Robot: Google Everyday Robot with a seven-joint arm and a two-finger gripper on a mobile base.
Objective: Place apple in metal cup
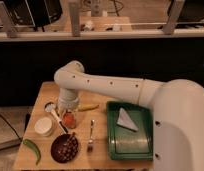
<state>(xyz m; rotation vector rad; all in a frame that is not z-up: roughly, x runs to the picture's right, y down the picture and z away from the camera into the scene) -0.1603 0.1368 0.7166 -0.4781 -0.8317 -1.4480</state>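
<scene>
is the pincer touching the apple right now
Cannot tell. In the camera view the pincer sits directly above the apple, where the two blur together, so neither contact nor a gap shows plainly.

Wood table [102, 157]; glossy green plastic tray [131, 147]; hand [68, 111] smooth white.

Red-orange apple [69, 119], green tray [145, 145], white gripper [68, 111].

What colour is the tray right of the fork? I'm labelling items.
Green tray, in the camera view; gripper is at the apple.
</scene>
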